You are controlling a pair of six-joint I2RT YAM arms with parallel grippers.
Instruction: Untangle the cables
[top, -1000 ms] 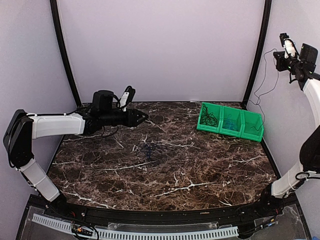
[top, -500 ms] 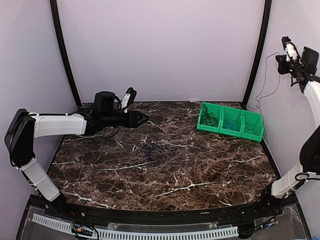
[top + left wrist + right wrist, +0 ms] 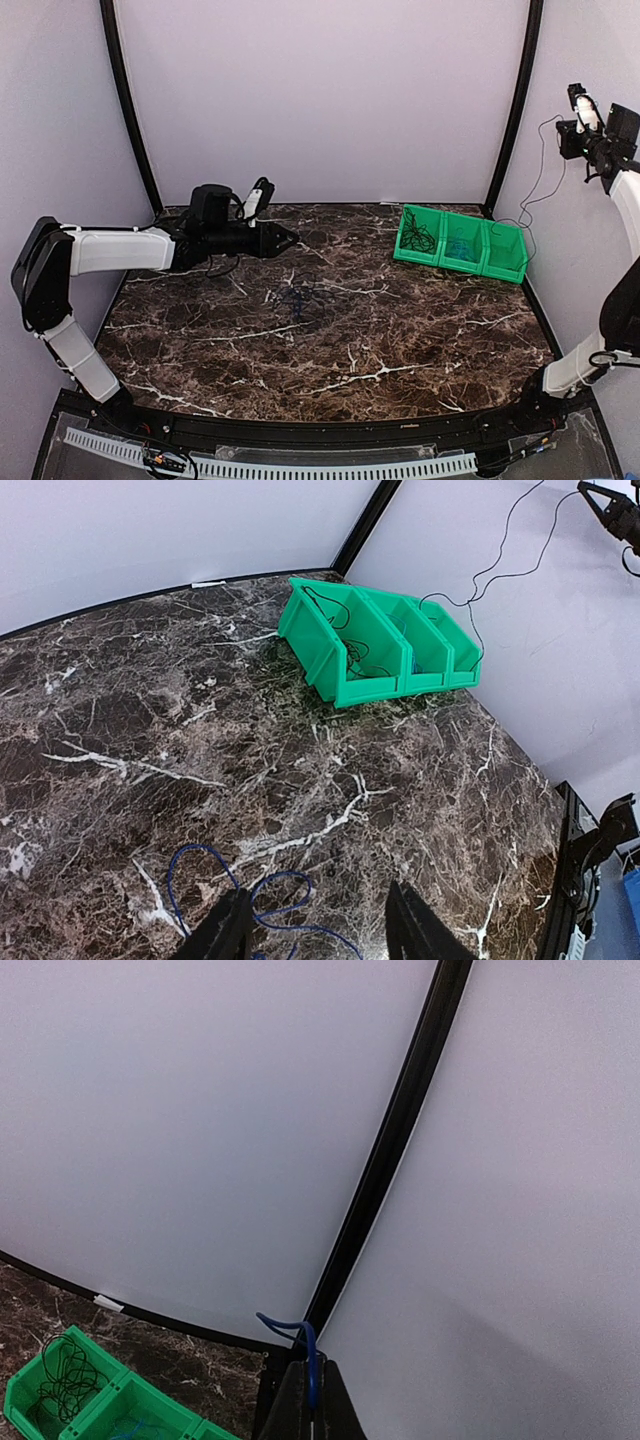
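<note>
Loose blue cable (image 3: 298, 300) lies in loops on the marble table (image 3: 400, 340); in the left wrist view these blue loops (image 3: 268, 898) sit just by the left finger. My left gripper (image 3: 291, 238) (image 3: 318, 892) hovers open above and behind them, holding nothing. My right gripper (image 3: 564, 130) (image 3: 610, 505) (image 3: 312, 1368) is raised high by the right wall, shut on one thin cable (image 3: 311, 1345), blue at the pinched end. That cable (image 3: 530, 190) (image 3: 500, 575) hangs down as a dark thread into the green bin.
A green three-compartment bin (image 3: 455, 262) (image 3: 370, 685) (image 3: 100, 1403) stands at the back right. A black cable coil (image 3: 420, 238) (image 3: 65, 1370) lies in its left compartment, blue cable (image 3: 460, 245) in the middle one. Black frame posts (image 3: 510, 100) rise at the back corners.
My right gripper has moved a little down and slightly to the right with its cable. The left gripper has stayed in place and stays open.
</note>
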